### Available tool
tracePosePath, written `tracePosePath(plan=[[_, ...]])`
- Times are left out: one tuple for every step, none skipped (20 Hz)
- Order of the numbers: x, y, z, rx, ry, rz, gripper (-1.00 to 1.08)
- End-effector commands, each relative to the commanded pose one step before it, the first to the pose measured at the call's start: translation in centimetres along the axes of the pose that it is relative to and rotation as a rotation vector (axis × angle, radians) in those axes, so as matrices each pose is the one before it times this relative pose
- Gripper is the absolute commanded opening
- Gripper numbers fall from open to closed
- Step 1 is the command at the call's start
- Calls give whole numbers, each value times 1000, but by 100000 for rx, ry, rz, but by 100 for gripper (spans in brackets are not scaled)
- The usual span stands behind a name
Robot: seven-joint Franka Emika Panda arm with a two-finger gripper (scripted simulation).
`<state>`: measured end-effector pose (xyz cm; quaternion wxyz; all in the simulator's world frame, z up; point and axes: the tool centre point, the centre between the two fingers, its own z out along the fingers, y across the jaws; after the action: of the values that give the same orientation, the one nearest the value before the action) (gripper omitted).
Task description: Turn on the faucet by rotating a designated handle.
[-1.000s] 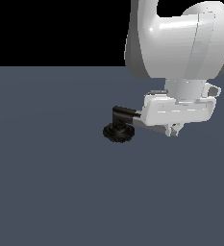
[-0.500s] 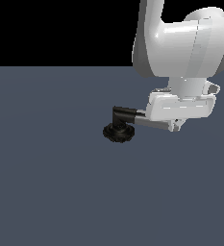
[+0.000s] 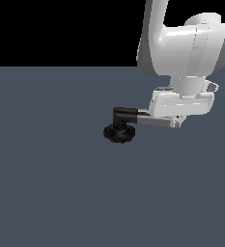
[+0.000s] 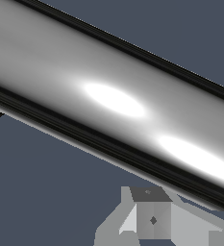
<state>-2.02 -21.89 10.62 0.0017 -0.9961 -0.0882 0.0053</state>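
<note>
The faucet stands on the grey floor: a black ribbed round base (image 3: 118, 133) with a black elbow post (image 3: 124, 115). The chrome handle (image 3: 152, 120) runs from the elbow toward the exterior view's right and passes just under the white hand. My gripper (image 3: 175, 124) sits at the bar's far end, its short fingertips touching or right beside the bar. In the wrist view the chrome handle (image 4: 113, 96) fills the picture as a wide diagonal band, very close. One grey finger (image 4: 152, 218) shows beside it; the other is hidden. I cannot see how the jaws stand.
The large white arm (image 3: 191, 48) rises above the hand at the exterior view's right. Plain dark grey floor (image 3: 51, 183) lies all around the faucet, and a black background sits above the horizon.
The hand and arm have shifted slightly up and to the exterior view's right. More of the chrome bar now shows below the hand. The black base has not moved.
</note>
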Motion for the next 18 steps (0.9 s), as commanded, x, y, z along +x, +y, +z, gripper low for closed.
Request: tracePosePath(plan=[[1362, -21, -83, -194, 802, -1408, -100], [236, 209, 4, 0, 0, 0, -100], [213, 237, -11, -21, 18, 63, -100], [234, 206, 5, 0, 0, 0, -100], [210, 235, -12, -21, 18, 63, -100], [231, 203, 5, 0, 0, 0, -100], [207, 232, -12, -21, 18, 63, -100], [206, 231, -12, -21, 18, 63, -100], [227, 199, 4, 0, 0, 0, -100], [203, 229, -12, -21, 18, 63, -100], [224, 197, 5, 0, 0, 0, -100], [200, 226, -12, -21, 18, 63, -100], [222, 194, 4, 0, 0, 0, -100], [197, 224, -12, -21, 18, 63, -100], [219, 191, 4, 0, 0, 0, -100], [193, 221, -12, -21, 18, 63, -100], [216, 188, 4, 0, 0, 0, -100], [190, 218, -13, -21, 18, 63, -100]])
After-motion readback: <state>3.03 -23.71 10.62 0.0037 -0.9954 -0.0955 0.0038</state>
